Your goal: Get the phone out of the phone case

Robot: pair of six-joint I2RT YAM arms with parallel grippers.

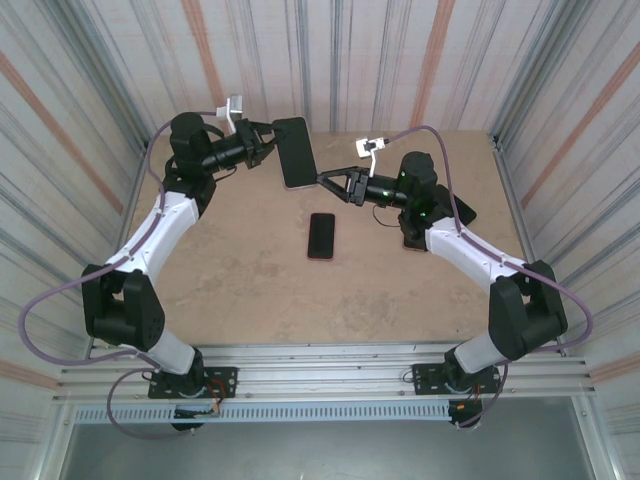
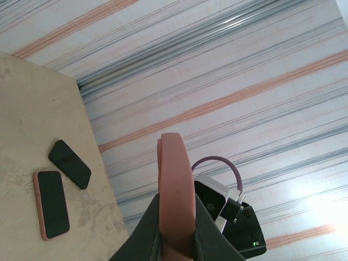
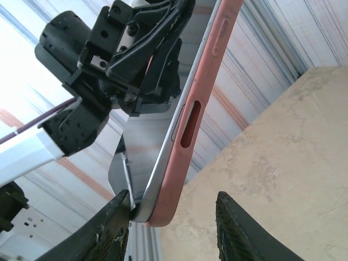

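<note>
Our left gripper (image 1: pixel 268 146) clamps the phone case (image 3: pixel 187 130), phone (image 3: pixel 145 155) inside; our right gripper's (image 3: pixel 173 205) 2 fingers (image 3: pixel 111 234) stand open, straddling its lower corner.

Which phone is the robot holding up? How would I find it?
Look at the far end of the tan table. The phone in the pink case hangs in the air there, pinched by the left gripper, with the right gripper open at its lower corner. The other phone, mid-table, lies flat instead.
</note>
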